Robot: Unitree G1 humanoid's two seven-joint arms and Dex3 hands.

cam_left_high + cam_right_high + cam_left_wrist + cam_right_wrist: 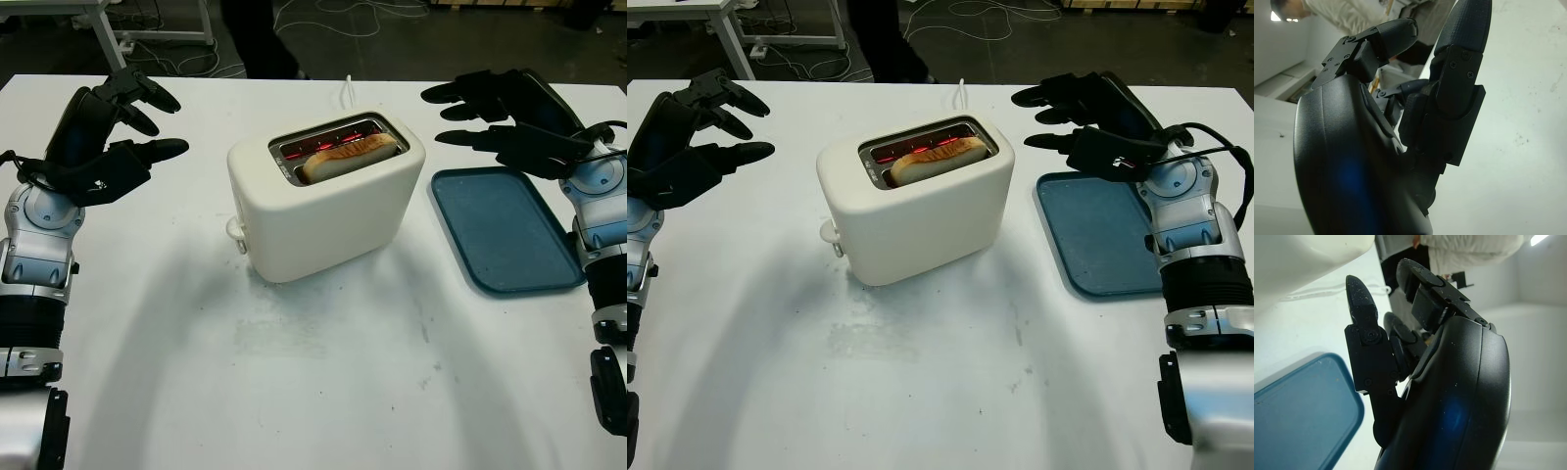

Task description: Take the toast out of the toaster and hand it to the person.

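Note:
A cream toaster [328, 211] stands at the middle of the white table [323, 372], its slots glowing red. One slice of toast [348, 157] sticks up from the near slot. My left hand [127, 122] hovers open to the left of the toaster, well apart from it. My right hand [480, 113] is held open just to the right of the toaster, above the far end of a blue tray [500, 230]. Neither hand touches the toast. A person in dark trousers [263, 34] stands beyond the table's far edge.
The blue tray [1097, 235] lies flat at the right of the toaster with nothing on it. A white power cord [347, 90] runs from behind the toaster to the far edge. Cables and a table leg [206, 24] are on the floor beyond.

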